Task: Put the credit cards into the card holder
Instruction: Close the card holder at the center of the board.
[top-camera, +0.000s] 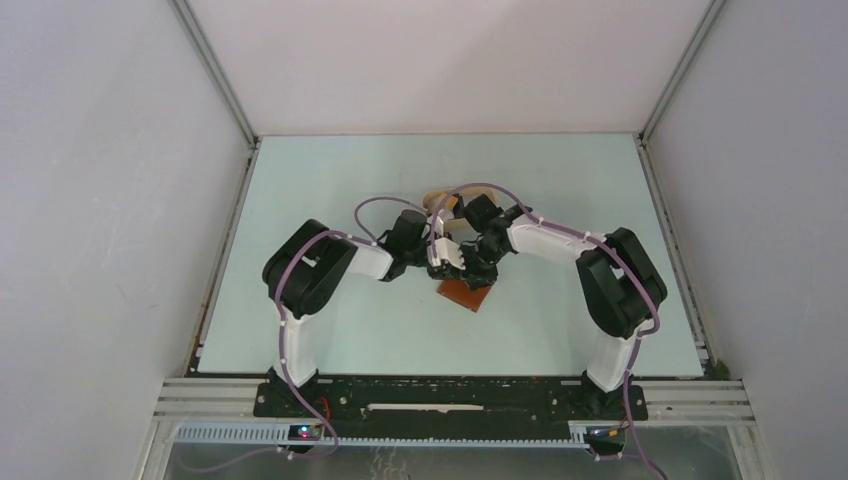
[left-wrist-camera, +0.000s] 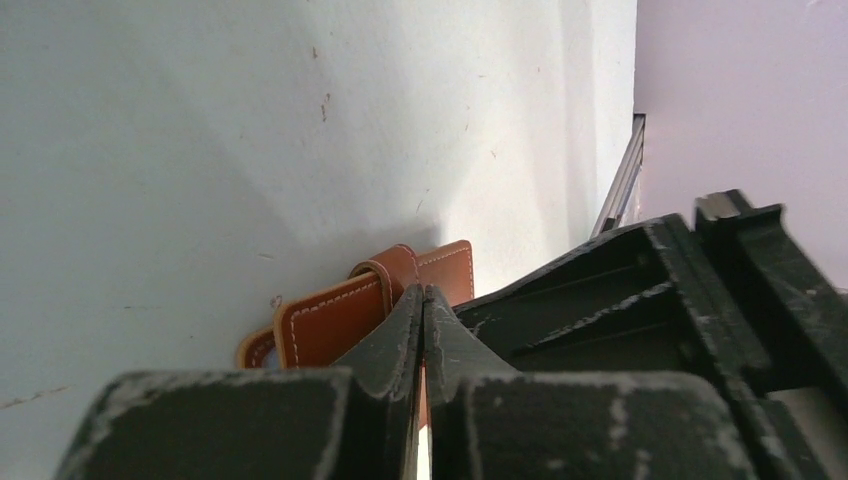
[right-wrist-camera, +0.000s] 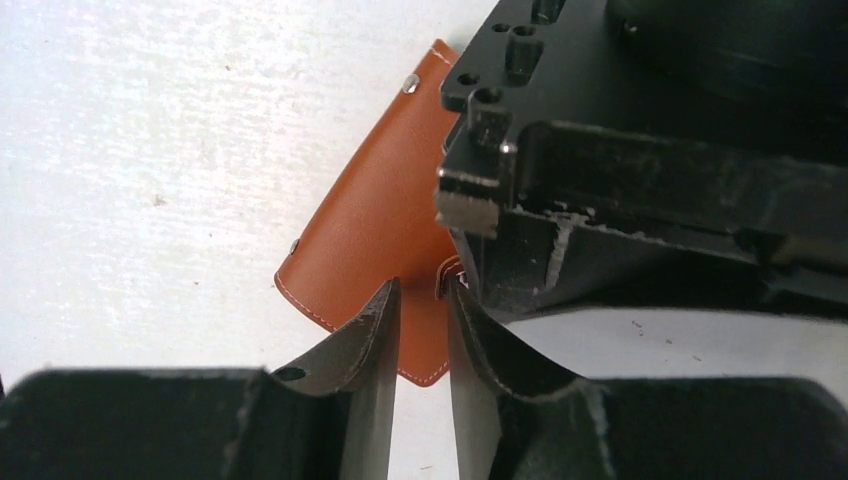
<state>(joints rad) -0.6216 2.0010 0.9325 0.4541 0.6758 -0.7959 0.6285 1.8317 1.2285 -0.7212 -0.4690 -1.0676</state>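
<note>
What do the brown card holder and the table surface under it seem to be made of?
The card holder looks like leather or an imitation: smooth reddish-brown face, pale stitching along the edges, small metallic studs. The table looks like a hard, matte, pale board, painted or laminated, with small scuffs.

The card holder (top-camera: 466, 295) on the bench (top-camera: 330, 320)
Reddish-brown leather, pale stitching, small metal studs; it lies near the centre, slightly towards the near edge.
</note>
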